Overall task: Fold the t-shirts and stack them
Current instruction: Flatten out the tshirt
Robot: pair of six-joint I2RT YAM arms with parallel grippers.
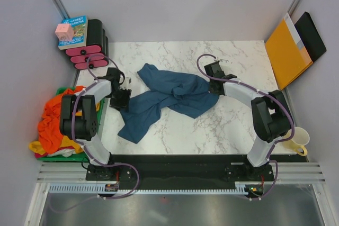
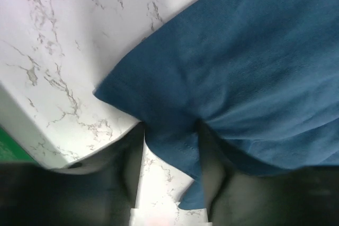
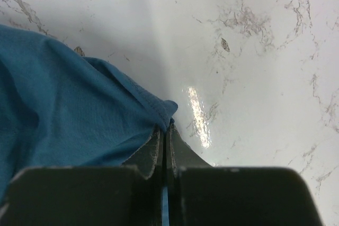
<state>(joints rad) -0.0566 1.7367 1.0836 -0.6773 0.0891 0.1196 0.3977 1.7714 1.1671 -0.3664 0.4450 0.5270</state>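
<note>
The dark teal-blue t-shirt point(image 1: 169, 96) lies crumpled across the middle of the marble table point(image 1: 233, 120). My left gripper point(image 1: 123, 99) is at the shirt's left edge. In the left wrist view it point(image 2: 169, 133) is open, its fingers point(image 2: 130, 157) wide apart with a hemmed edge of the shirt point(image 2: 238, 62) lying between them. My right gripper point(image 1: 214, 86) is at the shirt's right edge. In the right wrist view it point(image 3: 165, 128) is shut on a hemmed corner of the shirt point(image 3: 63, 99). The orange t-shirt point(image 1: 53, 115) and the mustard yellow one point(image 1: 37, 145) lie heaped off the table's left side.
The heap rests on a green tray point(image 1: 63, 157). A book point(image 1: 77, 30), a pink cube point(image 1: 64, 31) and a black-and-pink rack point(image 1: 92, 46) stand at the back left. An orange folder point(image 1: 286, 51) leans at the back right. A pale yellow mug point(image 1: 296, 140) stands by the right arm.
</note>
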